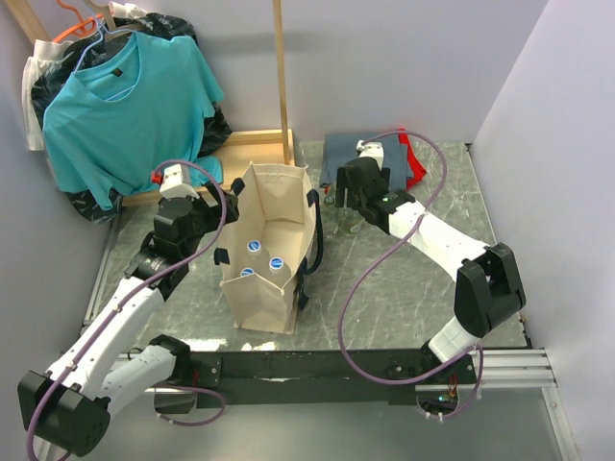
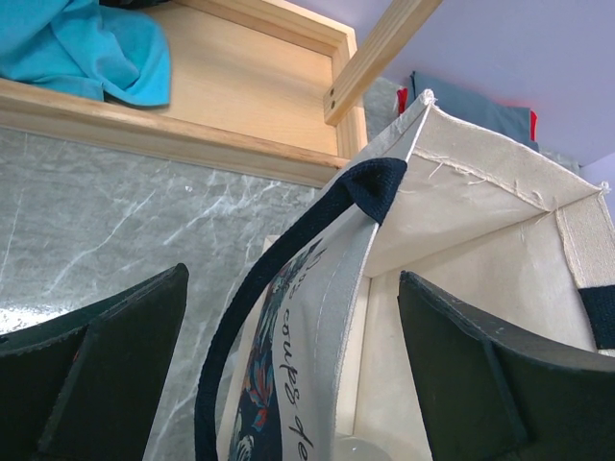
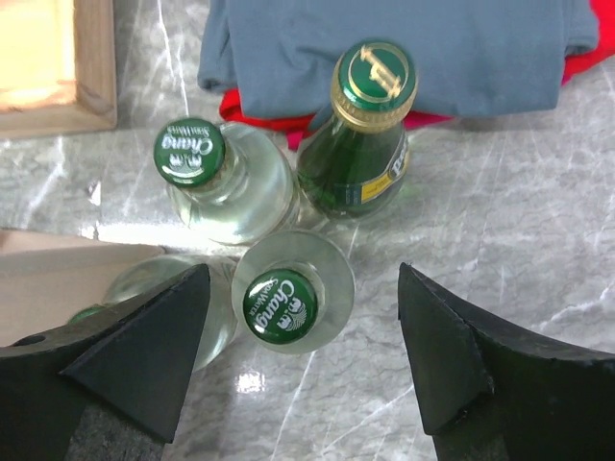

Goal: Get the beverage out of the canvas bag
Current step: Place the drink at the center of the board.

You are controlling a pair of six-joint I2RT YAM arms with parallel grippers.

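While the canvas bag stood upright mid-table, three capped bottles were seen inside; its left rim was straddled by the left gripper, spread wide, nothing gripped. The right gripper was held wide, empty, above green-capped bottles beside the bag.

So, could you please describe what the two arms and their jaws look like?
Both the left arm and right arm have white links with bulky black joints. A purple cable loops along each. The left wrist carries a small white block with a red mark; the right wrist shows a tiny green light. The jaws are matte black wedges.
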